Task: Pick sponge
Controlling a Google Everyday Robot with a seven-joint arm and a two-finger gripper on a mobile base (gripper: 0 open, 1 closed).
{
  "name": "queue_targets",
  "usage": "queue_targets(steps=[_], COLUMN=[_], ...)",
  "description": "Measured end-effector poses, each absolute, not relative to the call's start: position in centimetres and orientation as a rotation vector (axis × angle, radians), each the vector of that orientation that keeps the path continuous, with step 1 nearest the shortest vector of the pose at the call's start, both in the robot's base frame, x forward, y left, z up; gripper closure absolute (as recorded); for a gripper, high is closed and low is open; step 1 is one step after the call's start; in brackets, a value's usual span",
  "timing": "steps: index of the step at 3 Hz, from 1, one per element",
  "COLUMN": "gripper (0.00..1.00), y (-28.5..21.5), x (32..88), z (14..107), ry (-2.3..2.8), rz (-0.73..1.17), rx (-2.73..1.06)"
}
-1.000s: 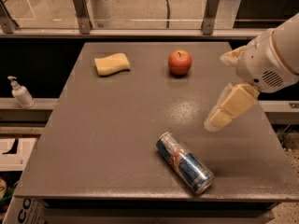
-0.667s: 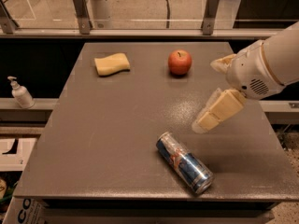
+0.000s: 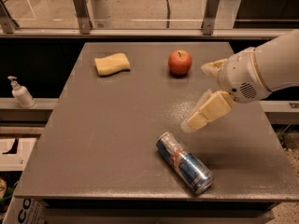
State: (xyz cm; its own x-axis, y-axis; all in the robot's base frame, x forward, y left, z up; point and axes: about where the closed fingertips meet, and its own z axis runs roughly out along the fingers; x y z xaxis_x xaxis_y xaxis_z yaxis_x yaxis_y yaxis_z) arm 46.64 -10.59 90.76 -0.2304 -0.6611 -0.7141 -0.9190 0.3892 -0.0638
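Observation:
The sponge (image 3: 112, 63) is a pale yellow foam block with wavy sides, lying flat at the far left of the dark table (image 3: 107, 139). My gripper (image 3: 197, 96) comes in from the right on a white arm and hovers over the table's right middle, well to the right of the sponge and just in front of the apple. Its two cream-yellow fingers (image 3: 209, 110) are spread apart and hold nothing.
A red apple (image 3: 180, 62) stands at the far middle of the table. A blue and silver can (image 3: 184, 162) lies on its side near the front, just below the gripper. A soap bottle (image 3: 21, 93) stands on a ledge to the left. A railing runs behind the table.
The gripper and arm have moved leftward over the table, toward its middle. The sponge, apple and can have not moved.

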Motion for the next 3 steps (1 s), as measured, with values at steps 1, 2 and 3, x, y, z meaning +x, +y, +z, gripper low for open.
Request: queue_targets(steps=[1, 2, 3], gripper=[0.00, 0.00, 0.00], y=[-10.1, -8.8, -7.4], x=[46.7, 47.6, 49.2], z=[90.4, 89.1, 88.0], ry=[1.965, 1.922, 1.855], rz=[0.501, 0.535, 0.560], rx=[-1.332, -1.273, -1.192])
